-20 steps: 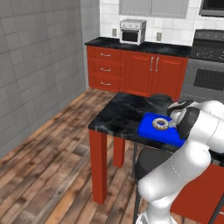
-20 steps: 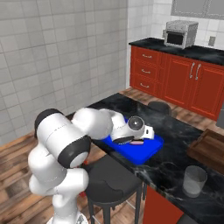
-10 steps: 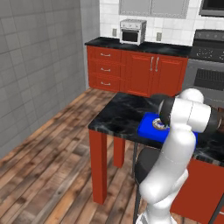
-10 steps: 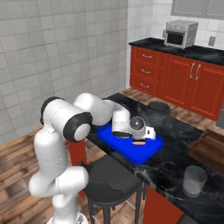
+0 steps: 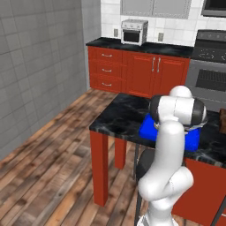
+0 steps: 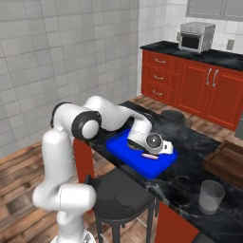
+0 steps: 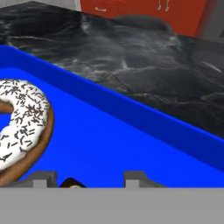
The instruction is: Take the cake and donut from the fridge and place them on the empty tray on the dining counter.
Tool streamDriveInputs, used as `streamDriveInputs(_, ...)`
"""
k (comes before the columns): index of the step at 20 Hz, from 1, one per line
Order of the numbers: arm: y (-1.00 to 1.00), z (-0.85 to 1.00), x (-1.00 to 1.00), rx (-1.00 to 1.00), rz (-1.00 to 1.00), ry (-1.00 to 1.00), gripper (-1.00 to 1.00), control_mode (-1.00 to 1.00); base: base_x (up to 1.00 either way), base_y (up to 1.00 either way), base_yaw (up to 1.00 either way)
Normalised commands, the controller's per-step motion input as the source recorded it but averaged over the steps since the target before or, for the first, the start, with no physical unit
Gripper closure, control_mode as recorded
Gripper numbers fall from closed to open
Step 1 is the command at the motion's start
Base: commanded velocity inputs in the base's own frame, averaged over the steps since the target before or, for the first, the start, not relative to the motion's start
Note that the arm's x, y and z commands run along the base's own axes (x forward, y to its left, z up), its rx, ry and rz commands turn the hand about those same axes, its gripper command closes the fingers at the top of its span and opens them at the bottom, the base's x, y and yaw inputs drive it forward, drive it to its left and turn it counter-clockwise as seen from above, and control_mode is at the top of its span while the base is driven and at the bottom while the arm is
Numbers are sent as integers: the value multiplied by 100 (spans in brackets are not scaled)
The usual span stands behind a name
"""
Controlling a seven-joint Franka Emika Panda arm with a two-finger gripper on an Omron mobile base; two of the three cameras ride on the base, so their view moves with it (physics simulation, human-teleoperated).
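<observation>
The blue tray (image 6: 121,145) (image 5: 147,128) (image 7: 131,144) rests on the dining counter (image 6: 190,176) (image 5: 117,115) (image 7: 131,57). The donut (image 7: 19,127), with white icing and dark sprinkles, lies flat in the tray, to the left of my fingers. My gripper (image 7: 89,178) (image 6: 151,150) hangs low over the tray floor, open, with blue floor showing between the fingertips (image 7: 44,176). A small dark brown bit shows low beside the left tip. In the right base view a pink piece (image 6: 151,155) lies under the hand; I cannot tell if it is the cake. My arm hides the tray's middle in the left base view.
A clear glass (image 6: 210,195) and a dark brown board (image 6: 228,160) stand on the counter right of the tray. A dark round stool stands behind the far edge. A black stool (image 6: 118,191) stands under the near edge. Red cabinets (image 5: 132,70) line the back wall.
The arm's elbow has swung up and round, and now stands upright in front of the tray in the left base view. The hand has stayed over the tray.
</observation>
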Motion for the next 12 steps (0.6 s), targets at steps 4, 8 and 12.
streamDriveInputs(4,-2,22,0,1,0,1,-100,-100,0,0,0)
streamDriveInputs(8,-12,58,-1,0,0,0,-100,-100,0,0,0)
streamDriveInputs(12,-20,91,-8,0,0,0,-100,-100,0,0,0)
